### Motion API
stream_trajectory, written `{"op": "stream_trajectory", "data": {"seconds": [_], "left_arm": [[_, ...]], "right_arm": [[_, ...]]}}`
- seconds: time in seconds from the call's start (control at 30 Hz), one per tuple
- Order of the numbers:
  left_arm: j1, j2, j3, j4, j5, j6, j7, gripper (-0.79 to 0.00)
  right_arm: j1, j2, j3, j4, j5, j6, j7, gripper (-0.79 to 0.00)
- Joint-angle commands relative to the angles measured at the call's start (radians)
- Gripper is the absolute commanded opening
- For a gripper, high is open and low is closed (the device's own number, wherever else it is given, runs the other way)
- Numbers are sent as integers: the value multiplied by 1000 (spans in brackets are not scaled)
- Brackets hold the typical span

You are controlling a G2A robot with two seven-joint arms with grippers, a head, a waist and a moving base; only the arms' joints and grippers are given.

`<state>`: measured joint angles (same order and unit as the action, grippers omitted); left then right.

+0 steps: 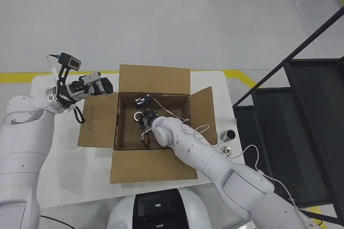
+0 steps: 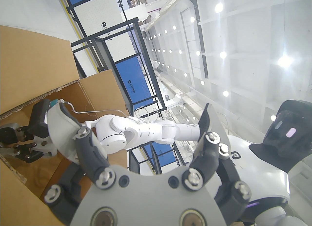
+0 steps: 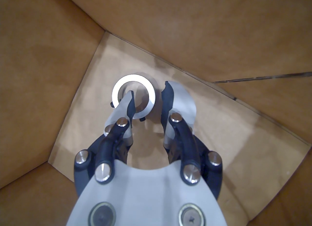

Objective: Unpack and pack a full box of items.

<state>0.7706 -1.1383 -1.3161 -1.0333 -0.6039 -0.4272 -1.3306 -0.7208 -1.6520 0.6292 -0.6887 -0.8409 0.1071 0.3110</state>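
Note:
An open cardboard box (image 1: 126, 123) stands mid-table with its flaps spread. My right arm reaches down into it. On the box floor (image 3: 219, 124) near a corner sits a metal ring (image 3: 133, 98), seen from above as a pale ring (image 1: 139, 116). My right gripper (image 3: 148, 97) is open and straddles the ring's wall, one finger inside the hole and the other outside, apart from it. My left gripper (image 1: 106, 86) hangs open and empty over the box's left flap; its wrist view shows its fingers spread wide (image 2: 132, 117) and the right gripper (image 2: 14, 144) inside the box.
Two small metal cylinders (image 1: 229, 135) (image 1: 225, 151) stand on the white table right of the box. A black metal shelf rack rises close to the table's right side. White cables trail along the right arm.

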Motion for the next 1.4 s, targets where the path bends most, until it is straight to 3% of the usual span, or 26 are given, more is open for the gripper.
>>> {"op": "stream_trajectory", "data": {"seconds": [0.0, 0.07, 0.1, 0.37, 0.6, 0.93, 1.2, 1.37], "left_arm": [[0, 0, 0, 0, 0, 0, 0, 0], [0, 0, 0, 0, 0, 0, 0, 0], [0, 0, 0, 0, 0, 0, 0, 0], [0, 0, 0, 0, 0, 0, 0, 0], [0, 0, 0, 0, 0, 0, 0, 0], [0, 0, 0, 0, 0, 0, 0, 0], [0, 0, 0, 0, 0, 0, 0, 0], [0, 0, 0, 0, 0, 0, 0, 0]], "right_arm": [[6, -4, -1, 8, -7, -4, 9, -606], [11, -7, 1, 13, -13, -5, 14, -767], [13, -8, 2, 13, -16, -5, 17, -785], [-3, 9, 29, -78, -75, -18, 46, -785], [-89, 77, 117, -325, -181, -50, 163, -785], [-375, 198, 386, -909, -252, -228, 371, -785], [-651, 247, 580, -1249, -277, -218, 349, -785], [-739, 256, 638, -1319, -271, -186, 287, -785]]}}
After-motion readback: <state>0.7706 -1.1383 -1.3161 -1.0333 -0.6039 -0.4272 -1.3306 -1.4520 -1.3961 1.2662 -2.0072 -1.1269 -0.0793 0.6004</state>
